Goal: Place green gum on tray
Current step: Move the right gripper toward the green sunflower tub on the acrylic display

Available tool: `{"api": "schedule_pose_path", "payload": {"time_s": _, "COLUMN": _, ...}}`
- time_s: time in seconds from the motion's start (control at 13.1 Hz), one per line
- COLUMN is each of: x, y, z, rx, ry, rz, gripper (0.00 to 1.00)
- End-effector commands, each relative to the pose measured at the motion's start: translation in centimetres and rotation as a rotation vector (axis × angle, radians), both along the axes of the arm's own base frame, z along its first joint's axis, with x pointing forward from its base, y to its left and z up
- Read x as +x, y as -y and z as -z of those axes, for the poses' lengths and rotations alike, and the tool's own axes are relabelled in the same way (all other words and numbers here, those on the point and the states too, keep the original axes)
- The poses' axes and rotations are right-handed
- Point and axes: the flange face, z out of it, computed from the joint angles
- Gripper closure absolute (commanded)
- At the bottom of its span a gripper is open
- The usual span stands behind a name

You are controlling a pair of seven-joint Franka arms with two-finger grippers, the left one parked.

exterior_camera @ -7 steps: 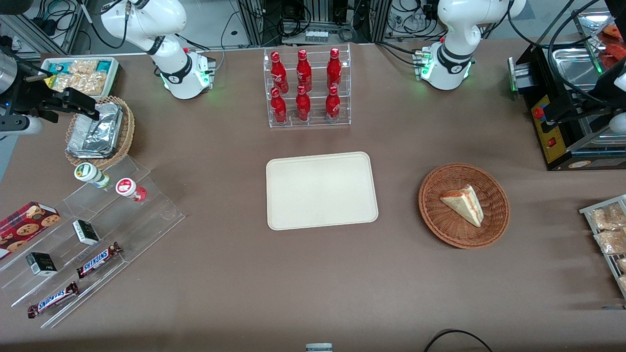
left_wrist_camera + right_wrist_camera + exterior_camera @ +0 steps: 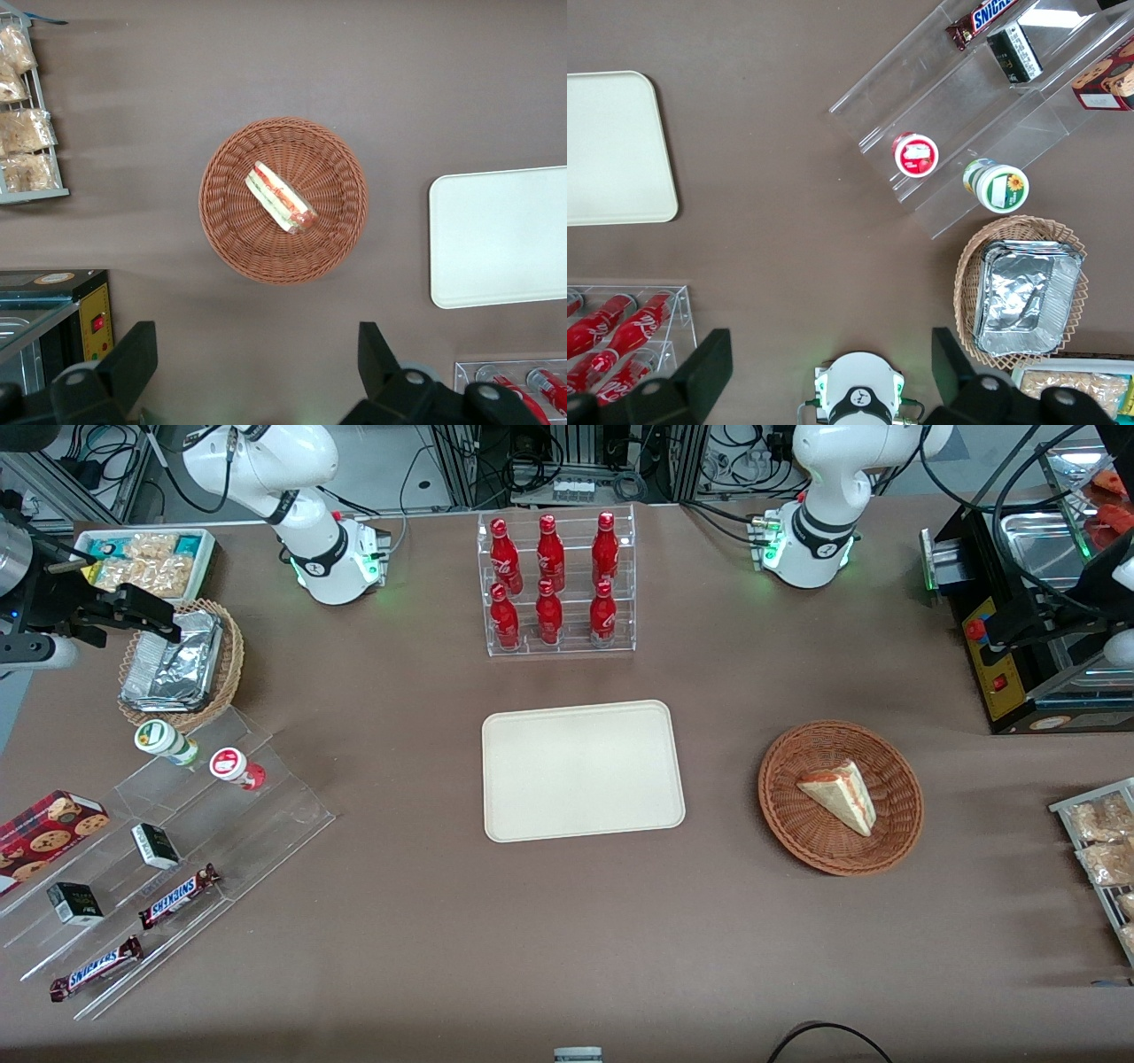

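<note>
The green gum [image 2: 164,742] is a small white bottle with a green-marked lid, lying on the top step of a clear acrylic stand [image 2: 177,841]; it also shows in the right wrist view [image 2: 996,185]. The red-lidded bottle [image 2: 234,767] lies beside it. The cream tray [image 2: 582,770] lies empty mid-table and shows in the right wrist view [image 2: 616,150] too. My right gripper [image 2: 133,622] hangs high over the foil-tray basket, farther from the front camera than the gum, with its fingers [image 2: 700,376] wide open and empty.
A wicker basket holding a foil tray [image 2: 173,662] sits next to the stand. A rack of red bottles [image 2: 554,584] stands farther from the camera than the tray. A round wicker basket with a sandwich [image 2: 840,797] lies toward the parked arm's end. Snack bars and boxes fill the stand's lower steps.
</note>
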Motion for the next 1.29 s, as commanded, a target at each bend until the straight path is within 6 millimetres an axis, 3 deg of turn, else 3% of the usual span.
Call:
{"api": "schedule_pose_path", "payload": {"time_s": 0.0, "x": -0.4, "y": 0.0, "z": 0.2, "rx": -0.010, "ry": -0.011, "rz": 0.001, "gripper": 0.00}}
{"api": "schedule_pose_path", "payload": {"time_s": 0.23, "x": -1.1, "y": 0.0, "z": 0.8, "rx": -0.004, "ry": -0.017, "rz": -0.012, "gripper": 0.00}}
{"api": "schedule_pose_path", "payload": {"time_s": 0.61, "x": -4.3, "y": 2.0, "z": 5.4, "rx": 0.027, "ry": 0.054, "rz": -0.191, "gripper": 0.00}}
{"api": "schedule_pose_path", "payload": {"time_s": 0.76, "x": -5.0, "y": 3.5, "z": 7.3, "rx": 0.037, "ry": 0.079, "rz": -0.265, "gripper": 0.00}}
{"api": "schedule_pose_path", "payload": {"time_s": 1.22, "x": -5.1, "y": 11.0, "z": 12.6, "rx": 0.042, "ry": 0.130, "rz": -0.511, "gripper": 0.00}}
